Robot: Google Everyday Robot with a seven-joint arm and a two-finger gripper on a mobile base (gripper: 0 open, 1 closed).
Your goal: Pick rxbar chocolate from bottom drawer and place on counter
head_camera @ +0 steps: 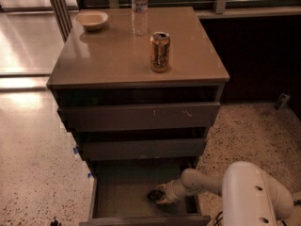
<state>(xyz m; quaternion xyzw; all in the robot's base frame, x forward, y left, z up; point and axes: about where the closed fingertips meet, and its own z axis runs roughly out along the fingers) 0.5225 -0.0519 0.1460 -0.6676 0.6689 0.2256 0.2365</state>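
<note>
The bottom drawer (122,199) is pulled open below two other grey drawers. My gripper (157,195) reaches into it from the right, low over the drawer floor at its right side. A small dark shape at the gripper's tip may be the rxbar chocolate (153,194), but I cannot tell it apart from the gripper. The counter (108,55) is the cabinet's smooth tan top.
An orange drink can (160,51) stands on the counter's right half. A clear water bottle (139,9) and a pale bowl (91,20) stand at the back. My white arm (254,197) fills the lower right. Speckled floor lies on both sides.
</note>
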